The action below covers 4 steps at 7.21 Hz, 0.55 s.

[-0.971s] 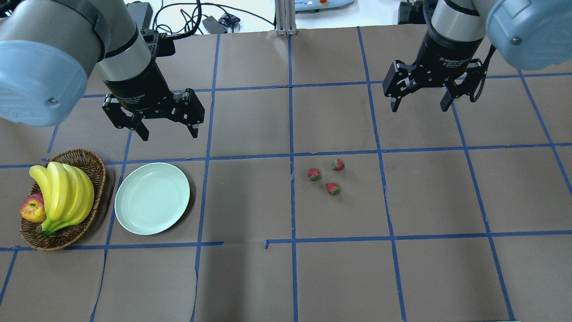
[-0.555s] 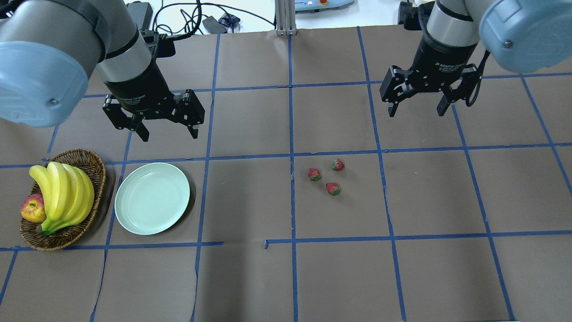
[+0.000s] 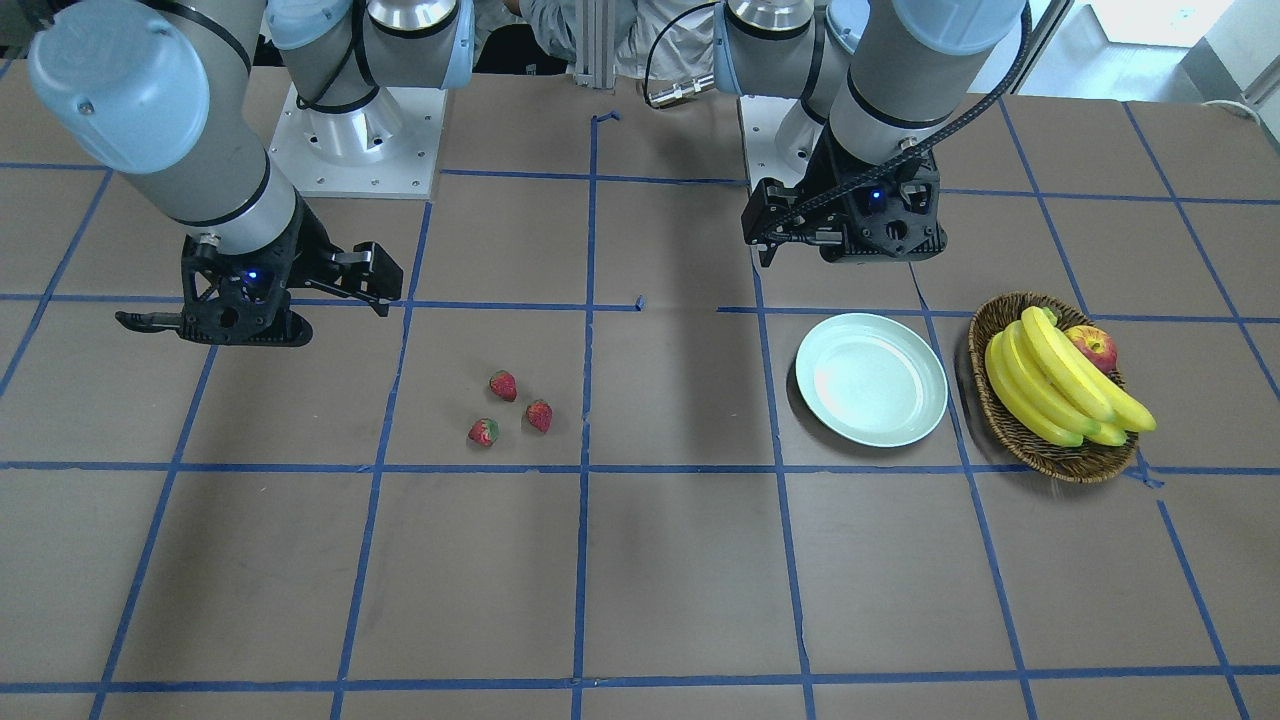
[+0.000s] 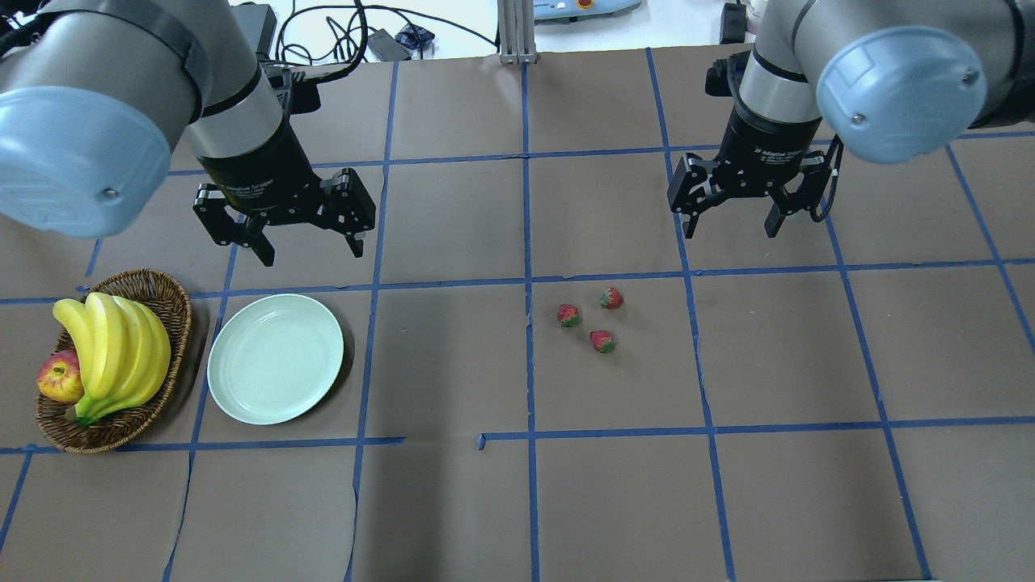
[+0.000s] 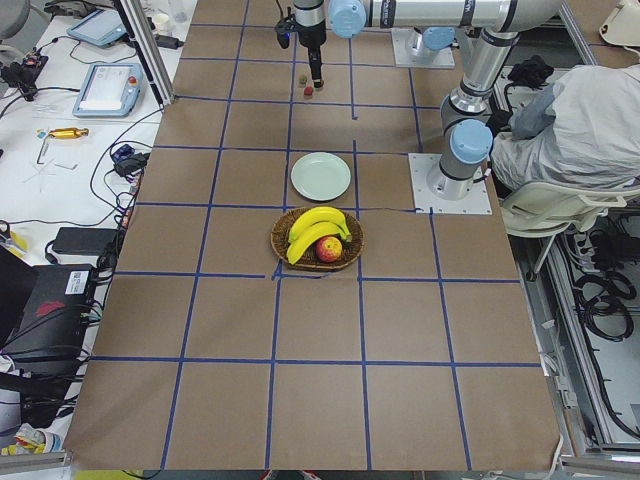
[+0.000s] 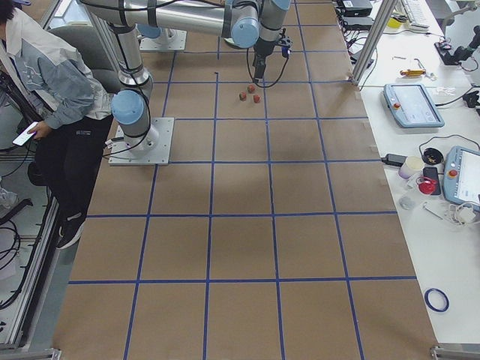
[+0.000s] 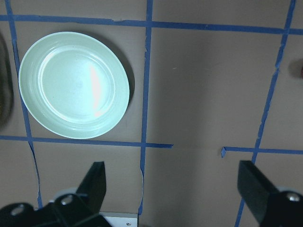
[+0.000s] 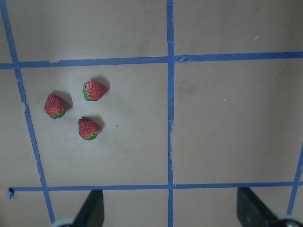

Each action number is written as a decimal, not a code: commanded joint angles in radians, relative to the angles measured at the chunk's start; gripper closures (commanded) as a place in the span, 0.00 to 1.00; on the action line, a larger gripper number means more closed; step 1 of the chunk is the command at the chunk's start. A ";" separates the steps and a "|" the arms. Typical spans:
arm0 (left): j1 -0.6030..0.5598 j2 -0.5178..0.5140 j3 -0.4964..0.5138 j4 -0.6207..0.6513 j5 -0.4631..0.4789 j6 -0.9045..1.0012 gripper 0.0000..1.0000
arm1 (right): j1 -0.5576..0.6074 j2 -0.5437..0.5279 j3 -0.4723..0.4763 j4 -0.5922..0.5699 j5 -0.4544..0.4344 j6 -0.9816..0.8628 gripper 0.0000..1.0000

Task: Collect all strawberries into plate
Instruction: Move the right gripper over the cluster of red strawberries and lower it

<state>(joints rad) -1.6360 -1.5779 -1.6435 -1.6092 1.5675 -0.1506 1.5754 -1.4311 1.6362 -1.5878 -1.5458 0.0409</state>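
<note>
Three strawberries (image 4: 568, 315) (image 4: 611, 298) (image 4: 602, 341) lie close together on the brown table, right of centre; the right wrist view shows them at its left (image 8: 55, 105) (image 8: 95, 90) (image 8: 88, 128). The pale green plate (image 4: 275, 359) sits empty at the left, and shows in the left wrist view (image 7: 74, 85) too. My right gripper (image 4: 731, 233) hangs open above the table, behind and to the right of the berries. Behind the plate, my left gripper (image 4: 311, 252) is also open and raised. Neither gripper holds anything.
A wicker basket (image 4: 121, 428) with bananas (image 4: 113, 347) and an apple (image 4: 58, 378) stands just left of the plate. Cables and devices lie beyond the table's far edge. A person (image 6: 45, 82) stands beside the robot's base.
My right gripper has moved down. My left gripper has shifted slightly toward the plate. Both stayed open; the berries and the plate have not moved.
</note>
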 commanded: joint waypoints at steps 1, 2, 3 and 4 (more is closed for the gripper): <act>-0.001 -0.002 -0.002 0.000 0.000 0.009 0.00 | 0.032 0.053 0.055 -0.117 0.001 0.112 0.00; -0.002 -0.004 -0.002 0.000 -0.001 0.009 0.00 | 0.058 0.086 0.091 -0.194 0.004 0.185 0.00; -0.002 -0.005 -0.002 0.000 -0.001 0.006 0.00 | 0.067 0.113 0.124 -0.271 0.006 0.253 0.00; -0.004 -0.005 -0.004 0.000 -0.001 0.002 0.00 | 0.078 0.145 0.149 -0.341 0.006 0.340 0.00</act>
<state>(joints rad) -1.6386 -1.5822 -1.6465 -1.6092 1.5664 -0.1447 1.6383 -1.3245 1.7501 -1.8385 -1.5411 0.2818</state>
